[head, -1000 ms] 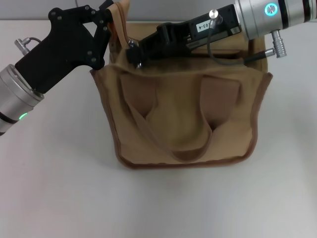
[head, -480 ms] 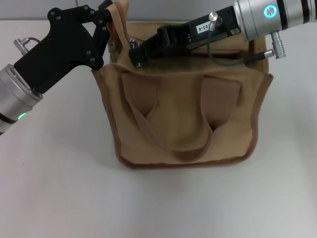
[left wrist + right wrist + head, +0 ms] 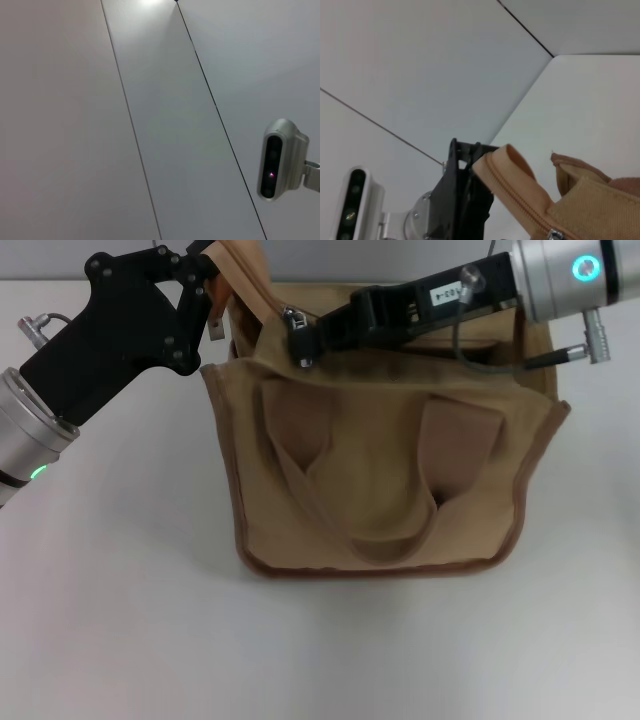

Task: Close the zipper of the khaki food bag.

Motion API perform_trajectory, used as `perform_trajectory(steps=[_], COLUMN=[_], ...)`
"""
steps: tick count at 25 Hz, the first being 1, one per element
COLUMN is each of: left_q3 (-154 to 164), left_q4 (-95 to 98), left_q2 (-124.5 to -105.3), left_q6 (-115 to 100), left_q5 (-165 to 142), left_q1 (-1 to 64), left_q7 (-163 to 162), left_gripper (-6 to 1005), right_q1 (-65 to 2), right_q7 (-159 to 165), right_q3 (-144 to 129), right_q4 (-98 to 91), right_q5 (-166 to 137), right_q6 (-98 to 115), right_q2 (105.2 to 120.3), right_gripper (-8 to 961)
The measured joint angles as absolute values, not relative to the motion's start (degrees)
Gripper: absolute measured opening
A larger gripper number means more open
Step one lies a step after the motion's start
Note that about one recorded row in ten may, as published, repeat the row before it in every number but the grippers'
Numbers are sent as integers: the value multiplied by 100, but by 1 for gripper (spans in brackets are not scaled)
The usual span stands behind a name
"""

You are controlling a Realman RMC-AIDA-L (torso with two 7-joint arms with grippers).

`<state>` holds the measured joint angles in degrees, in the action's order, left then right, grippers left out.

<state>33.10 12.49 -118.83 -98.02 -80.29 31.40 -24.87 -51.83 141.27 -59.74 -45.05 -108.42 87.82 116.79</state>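
The khaki food bag (image 3: 380, 480) stands on the white table, one loop handle hanging down its front. My left gripper (image 3: 216, 280) is at the bag's top left corner, shut on the raised end of the zipper (image 3: 252, 280). My right gripper (image 3: 300, 340) reaches in from the right over the bag's top edge and is shut at the small silver slider (image 3: 293, 317). The right wrist view shows the zipper's tan end tab (image 3: 506, 162) held up by the black left gripper (image 3: 465, 200), with the slider (image 3: 554, 233) at the frame's lower edge. The left wrist view shows no bag.
White table (image 3: 120, 620) lies in front of and to both sides of the bag. The left wrist view shows only wall panels and a grey camera unit (image 3: 278, 159). A similar unit (image 3: 353, 210) shows in the right wrist view.
My right gripper and the slider have moved to the right along the bag's top. The bag's top edge has shifted right with them. My left gripper has barely moved, still holding the zipper end.
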Motion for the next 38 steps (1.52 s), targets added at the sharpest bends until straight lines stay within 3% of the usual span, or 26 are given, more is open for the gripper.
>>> perform_trajectory(steps=[10, 38], left_q3=[3304, 3304], left_q4=[1248, 1215], left_q2=[-11883, -11874], left_q6=[-9673, -9491], left_q5=[-8008, -7834], left_q1=[3137, 3059], left_q7=[-2487, -2487], left_gripper=[8, 8], right_q1=[-4902, -4113], right_q7=[13960, 13436], right_q3=[-5834, -4795], right_q4=[-4666, -4836], right_q5=[-10715, -10715], right_q6=[9043, 9969], right_q2=[11681, 11474], right_gripper=[11, 32])
